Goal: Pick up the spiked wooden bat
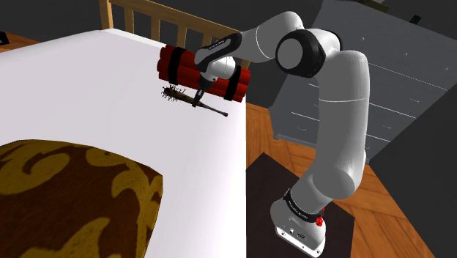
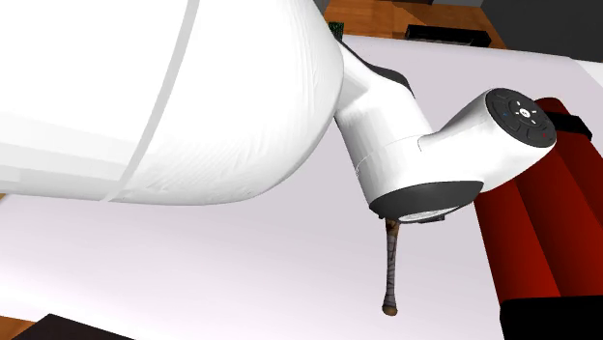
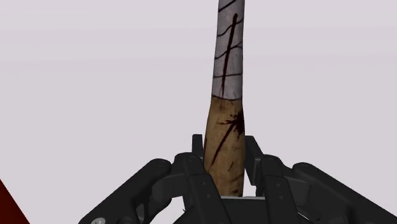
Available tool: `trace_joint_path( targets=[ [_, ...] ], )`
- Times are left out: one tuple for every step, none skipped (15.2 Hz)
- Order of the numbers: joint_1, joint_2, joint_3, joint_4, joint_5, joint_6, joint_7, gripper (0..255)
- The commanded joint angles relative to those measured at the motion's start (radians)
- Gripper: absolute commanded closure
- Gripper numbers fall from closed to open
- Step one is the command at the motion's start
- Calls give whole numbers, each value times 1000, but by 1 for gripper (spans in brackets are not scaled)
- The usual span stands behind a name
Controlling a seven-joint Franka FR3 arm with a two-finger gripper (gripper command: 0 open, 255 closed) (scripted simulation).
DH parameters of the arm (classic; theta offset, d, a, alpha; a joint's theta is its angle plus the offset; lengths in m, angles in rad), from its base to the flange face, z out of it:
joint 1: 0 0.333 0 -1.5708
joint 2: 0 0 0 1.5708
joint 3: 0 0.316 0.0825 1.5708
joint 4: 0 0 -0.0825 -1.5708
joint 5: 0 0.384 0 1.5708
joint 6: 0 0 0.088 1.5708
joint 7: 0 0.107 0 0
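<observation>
Your gripper is nearly closed, its two black fingers pressed flush against either side of the spiked bat; in the wrist view they clasp the brown wooden part just below where the grey, dark-streaked handle wrap begins, and the handle runs straight away from the hand. You cannot tell from these views whether the bat rests on the sheet or is raised off it.

In the shoulder view you see the gripper come down on the bat about mid-length; the spiked head points to the shoulder view's left and the thin handle slants to the lower right, close to the bed's edge. The second exterior view shows you the handle poking out from under the white wrist, knob end lowest.

Just beside the bat lies a bundle of red sticks with black bands; the arm reaches over it. Both lie on the white bed; a wooden slatted headboard stands behind, a brown and gold blanket covers the near part, and a grey dresser stands past the arm on a wooden floor.
</observation>
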Motion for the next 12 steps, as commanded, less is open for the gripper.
trace_joint_path(
  targets=[
    [0, 1, 1, -1, 0, 0, 0, 255],
    [0, 1, 0, 0, 0, 0, 0, 255],
    [-1, 0, 0, -2, 1, 0, -2, 255],
    [1, -9, -2, -2, -4, -8, 3, 255],
    [2, -17, -5, -1, -8, -17, 7, 255],
    [4, -25, -7, 1, -12, -26, 11, 255],
    [5, -33, -10, 2, -16, -35, 15, 255],
    [7, -42, -12, 4, -20, -45, 20, 255],
    [8, -49, -15, 5, -24, -54, 24, 255],
    [9, -57, -17, 7, -28, -63, 28, 255],
    [10, -65, -19, 10, -32, -72, 32, 255],
    [12, -72, -21, 12, -36, -82, 36, 255]
  ],
)
